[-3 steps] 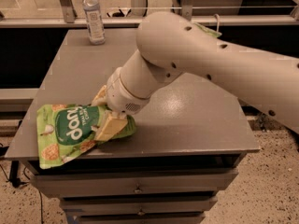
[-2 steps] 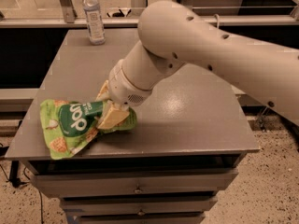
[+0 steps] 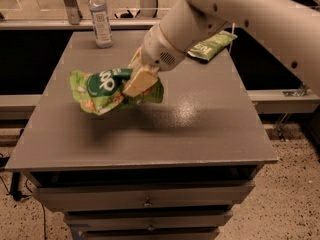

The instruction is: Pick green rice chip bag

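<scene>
Looks like the pick is basically done. The claw [image 3: 140, 80] is pinched tight on the right end of the green rice chip bag [image 3: 100, 86], which hangs in the air over the left side of the tabletop [image 3: 200, 129], shadow underneath. Next move, I'd guess, is just raising it clear without losing grip. Bag's light green, crumpled and tilted, with white lettering on a dark oval.
</scene>
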Tool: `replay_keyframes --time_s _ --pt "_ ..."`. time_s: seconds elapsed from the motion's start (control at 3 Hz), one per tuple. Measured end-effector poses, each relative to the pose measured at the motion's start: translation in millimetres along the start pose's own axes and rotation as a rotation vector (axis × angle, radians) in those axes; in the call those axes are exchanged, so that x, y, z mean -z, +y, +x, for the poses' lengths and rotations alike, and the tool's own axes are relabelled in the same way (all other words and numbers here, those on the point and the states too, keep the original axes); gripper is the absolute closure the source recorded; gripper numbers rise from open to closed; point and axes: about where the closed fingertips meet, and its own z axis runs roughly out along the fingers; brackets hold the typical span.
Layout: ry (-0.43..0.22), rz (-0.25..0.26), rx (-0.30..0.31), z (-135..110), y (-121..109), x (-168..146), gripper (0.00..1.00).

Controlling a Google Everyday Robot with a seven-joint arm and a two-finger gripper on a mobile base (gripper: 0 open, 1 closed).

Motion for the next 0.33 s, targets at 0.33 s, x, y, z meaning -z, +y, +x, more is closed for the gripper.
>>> replay_keyframes --time_s 0.33 --pt "-0.032 0.055 0.011 -15.8 -17.8 26.2 1.0"
